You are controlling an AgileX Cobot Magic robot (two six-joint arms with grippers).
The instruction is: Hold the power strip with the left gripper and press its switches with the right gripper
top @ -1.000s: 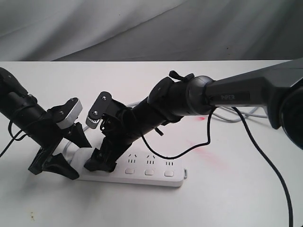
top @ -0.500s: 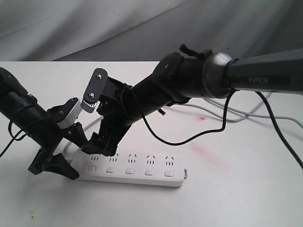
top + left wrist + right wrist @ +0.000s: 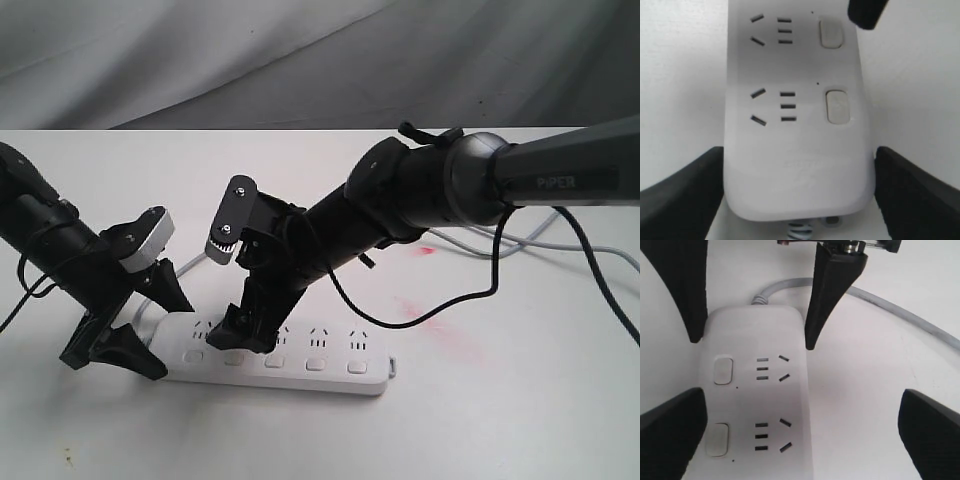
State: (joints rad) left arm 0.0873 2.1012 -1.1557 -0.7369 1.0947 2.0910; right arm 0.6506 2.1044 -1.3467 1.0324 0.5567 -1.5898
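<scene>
Two claws we see: the left claw [image 3: 170,338] squeezes the strip [image 3: 330,377] at its 9 o'clock end; the right claw [image 3: 245,335], fingers wide apart, sits just above the switches [image 3: 315,364].

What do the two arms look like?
Left gripper: black jaws on a slim black arm, white-grey rounded block at the wrist. Right gripper: black jaws on a thicker black arm, grey joint, white PIPER lettering, loose black cable, screw-dotted plate.
</scene>
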